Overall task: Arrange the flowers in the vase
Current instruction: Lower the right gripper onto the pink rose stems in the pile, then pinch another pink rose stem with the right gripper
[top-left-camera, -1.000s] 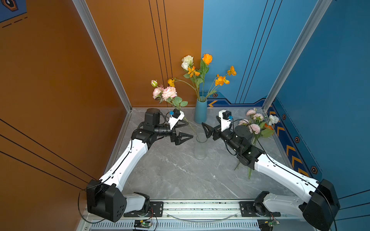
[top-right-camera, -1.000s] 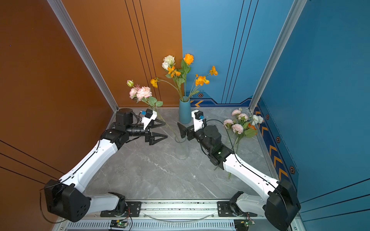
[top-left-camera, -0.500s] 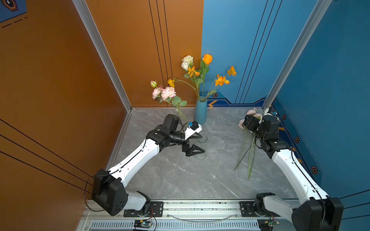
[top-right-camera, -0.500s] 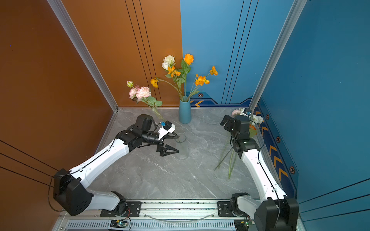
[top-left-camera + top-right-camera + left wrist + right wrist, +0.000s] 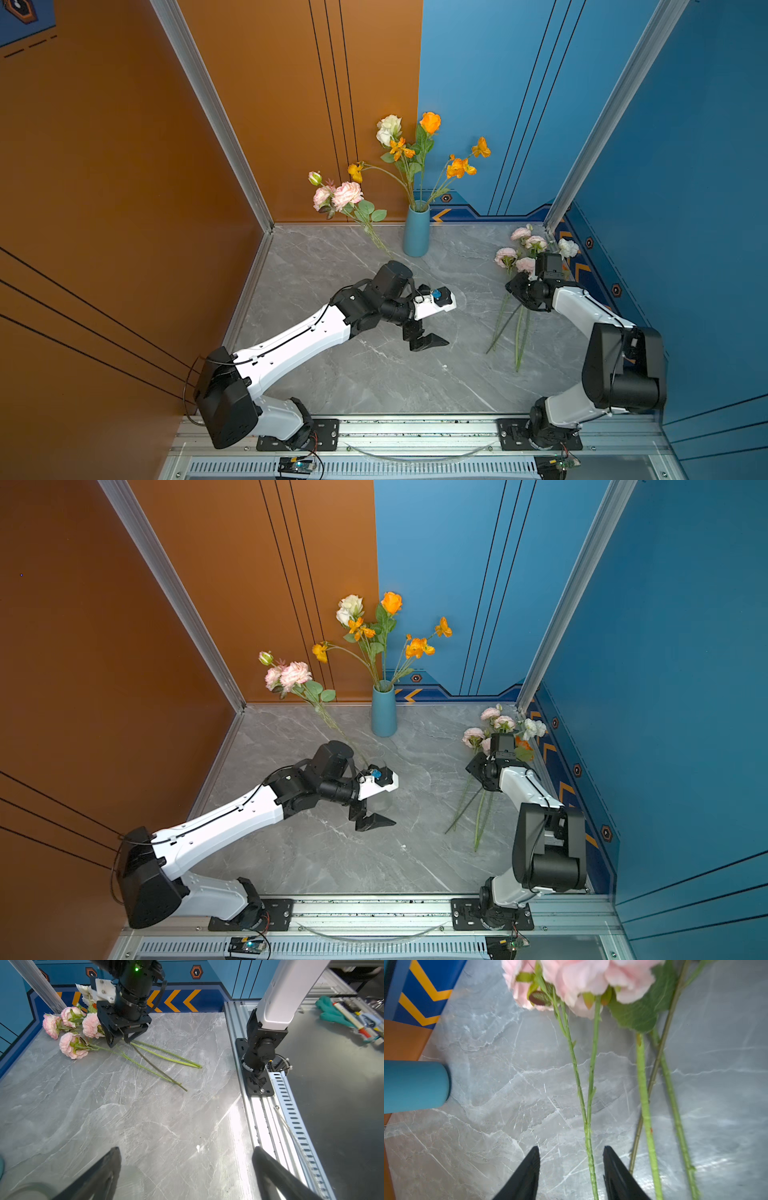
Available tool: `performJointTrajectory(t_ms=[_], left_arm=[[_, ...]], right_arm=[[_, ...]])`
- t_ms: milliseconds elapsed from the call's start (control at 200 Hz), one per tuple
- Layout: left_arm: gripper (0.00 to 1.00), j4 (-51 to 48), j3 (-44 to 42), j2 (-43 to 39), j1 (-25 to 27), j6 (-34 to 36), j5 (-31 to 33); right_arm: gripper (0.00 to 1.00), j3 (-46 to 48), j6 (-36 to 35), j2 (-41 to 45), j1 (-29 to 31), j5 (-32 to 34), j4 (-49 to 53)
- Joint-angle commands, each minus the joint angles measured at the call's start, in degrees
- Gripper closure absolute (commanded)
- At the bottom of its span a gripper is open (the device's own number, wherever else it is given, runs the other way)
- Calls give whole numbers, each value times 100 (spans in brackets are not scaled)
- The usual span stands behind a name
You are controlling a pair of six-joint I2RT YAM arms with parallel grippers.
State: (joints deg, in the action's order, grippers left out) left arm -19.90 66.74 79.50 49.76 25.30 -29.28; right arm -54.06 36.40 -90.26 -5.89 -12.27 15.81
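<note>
The blue vase (image 5: 416, 232) (image 5: 383, 712) (image 5: 415, 1086) stands at the back wall and holds orange and white flowers (image 5: 419, 145). More flowers (image 5: 521, 253) (image 5: 492, 729) (image 5: 72, 1030) with pale pink and white blossoms lie on the table at the right, their stems (image 5: 513, 328) pointing to the front. My right gripper (image 5: 517, 291) (image 5: 571, 1151) is down over them, half open. One green stem (image 5: 588, 1142) runs between its fingers, apart from both. My left gripper (image 5: 428, 340) (image 5: 187, 1151) hovers wide open over bare table near the middle, holding nothing.
A clear glass (image 5: 381, 802) beside the left wrist holds a leaning pink flower stalk (image 5: 343, 195). Orange and blue walls close in the left, back and right. A metal rail (image 5: 415, 428) runs along the front. A green glove and tools (image 5: 342, 1014) lie beyond it.
My right arm swung from the glass in the middle over to the loose flowers at the right, and its jaws narrowed around a stem. My left gripper moved toward the front right, still open.
</note>
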Motion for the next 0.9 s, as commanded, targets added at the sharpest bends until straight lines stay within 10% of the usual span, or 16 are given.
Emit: performJointTrajectory(t_ms=[0,501,896], left_arm=[[2,233,-152,-24,242,196,1277],[2,240,-171,72,267,230,1355],[2,237,-182,100,313,247,1414]], right_arm=[[49,-177,82,-116,128,20,-177],[54,-356,-205,-878,150,341,-258],[100,-548,-358,-888,440,253,-523]])
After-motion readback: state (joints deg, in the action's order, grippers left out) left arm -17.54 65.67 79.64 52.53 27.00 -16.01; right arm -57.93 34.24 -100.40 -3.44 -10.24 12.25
